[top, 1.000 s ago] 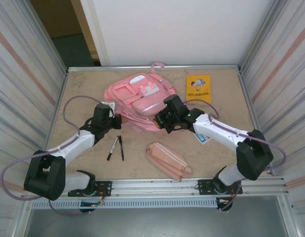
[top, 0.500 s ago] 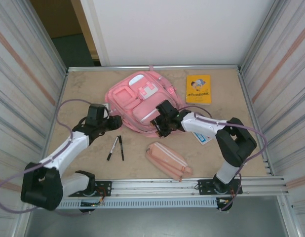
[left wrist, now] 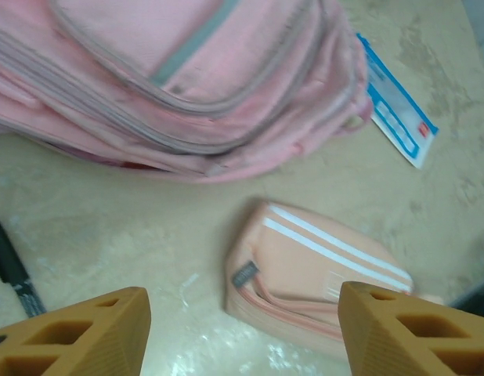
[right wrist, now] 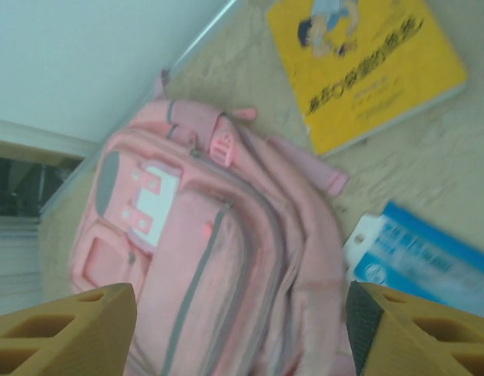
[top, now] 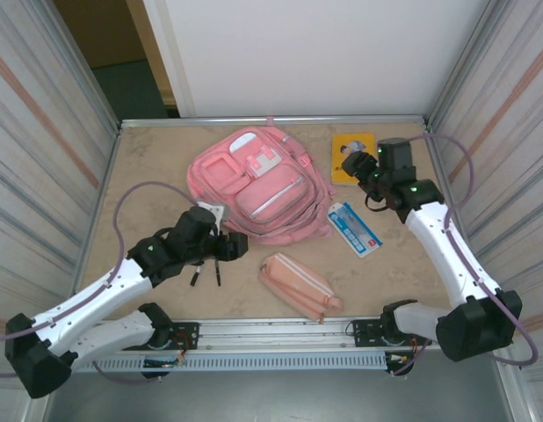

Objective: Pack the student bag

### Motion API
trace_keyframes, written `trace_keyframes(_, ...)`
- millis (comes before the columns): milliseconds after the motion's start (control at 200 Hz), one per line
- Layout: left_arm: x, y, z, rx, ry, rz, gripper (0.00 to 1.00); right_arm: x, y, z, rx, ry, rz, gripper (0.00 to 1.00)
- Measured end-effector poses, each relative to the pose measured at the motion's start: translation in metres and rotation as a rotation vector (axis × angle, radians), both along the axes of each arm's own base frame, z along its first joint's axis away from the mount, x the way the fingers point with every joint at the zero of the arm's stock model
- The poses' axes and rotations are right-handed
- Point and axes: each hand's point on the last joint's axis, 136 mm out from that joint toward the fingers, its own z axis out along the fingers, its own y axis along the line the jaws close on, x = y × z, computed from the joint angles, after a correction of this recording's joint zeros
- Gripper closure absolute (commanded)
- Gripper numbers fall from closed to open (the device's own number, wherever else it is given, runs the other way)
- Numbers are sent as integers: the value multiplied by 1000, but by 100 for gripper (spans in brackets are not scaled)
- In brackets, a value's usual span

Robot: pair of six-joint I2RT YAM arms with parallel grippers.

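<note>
Left claw (left wrist: 242, 329) and right claw (right wrist: 240, 325) both wide, empty; backpack (top: 254, 180) looks zipped, so pencil case (top: 298, 283) may jam.

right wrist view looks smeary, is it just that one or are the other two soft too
Right wrist: soft and smeared, the student bag and blue packet worst, print on the yellow book fuzzy. Left wrist: sharper, stripes on the pencil case crisp, slight sheen on the table. Top external: sharpest, evenly lit, faint shadows.
</note>
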Motion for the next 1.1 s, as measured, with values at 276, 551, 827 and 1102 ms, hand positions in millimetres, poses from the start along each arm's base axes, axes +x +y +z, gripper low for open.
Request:
trace_keyframes(276, -17, -28, 40, 9, 12, -109, 33, -10, 11, -25, -125, 59, 233, 1)
trace_keyframes(551, -22, -49, 98, -50, -41, -238, 37, -9, -13, -45, -368, 210, 240, 1)
trace_keyframes(827, 2, -53, 68, 161, -141, -309, 31, 11, -47, -27, -335, 172, 73, 1)
trace_keyframes(1102, 75, -103, 16, 369, -261, -477, 20, 19, -52, -67, -256, 252, 44, 1)
